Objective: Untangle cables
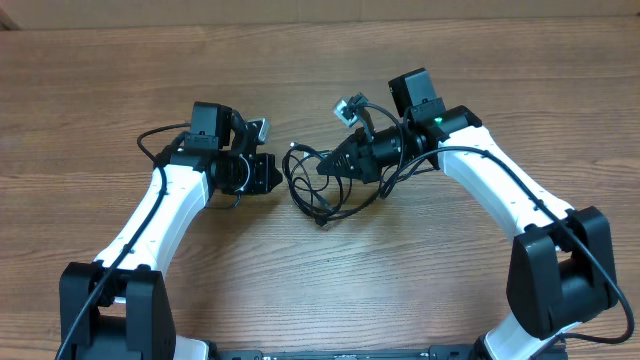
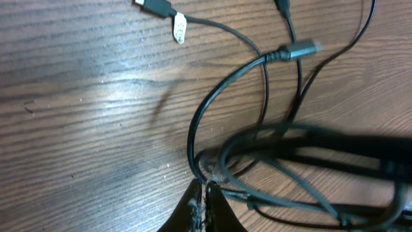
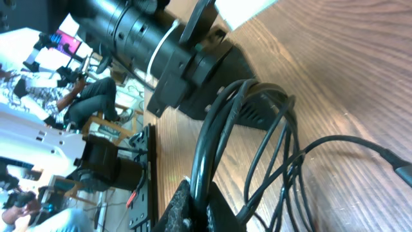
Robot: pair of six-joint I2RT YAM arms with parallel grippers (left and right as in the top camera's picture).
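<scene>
The cables hang as a loose tangle of thin black cords above the wooden table, between my two grippers. My right gripper reaches in from the right and is shut on a few of the cords. They run up from its fingers in an arc. My left gripper is shut, its tips right at the left edge of a cord loop. No cord shows between its fingers. A silver-tipped plug and another plug with a white tag lie further out.
The wooden table extends on all sides of the tangle. The left arm's wrist looms close in the right wrist view. Beyond the table's edge there are people and equipment. Thicker black robot wires run along both arms.
</scene>
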